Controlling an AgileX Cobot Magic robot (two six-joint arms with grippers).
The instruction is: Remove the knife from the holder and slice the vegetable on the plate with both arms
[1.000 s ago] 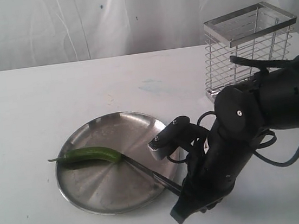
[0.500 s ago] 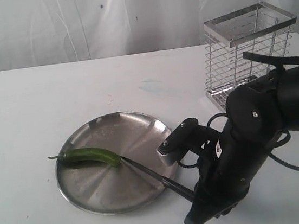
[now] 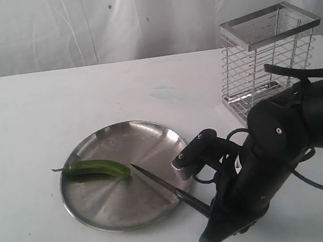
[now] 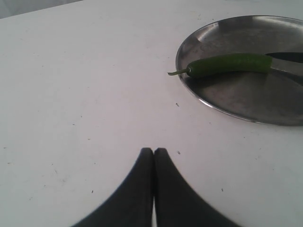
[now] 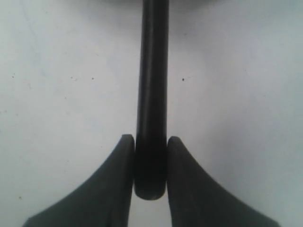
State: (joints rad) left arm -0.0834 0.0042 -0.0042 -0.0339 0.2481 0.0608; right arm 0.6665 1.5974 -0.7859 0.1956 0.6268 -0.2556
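— Where is the knife (image 3: 160,183) sitting?
— The right gripper (image 5: 150,138) is clamping its handle; the tip is hanging over the plate (image 3: 101,205), just beside the chili (image 3: 96,167), off its right end.
— And the left gripper (image 4: 154,151)?
— Its jaws are pressing together, holding nothing.

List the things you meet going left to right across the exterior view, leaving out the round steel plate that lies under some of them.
slender curved green vegetable → slim black-handled knife with dark blade → black right gripper holding its handle → tall silver wire holder
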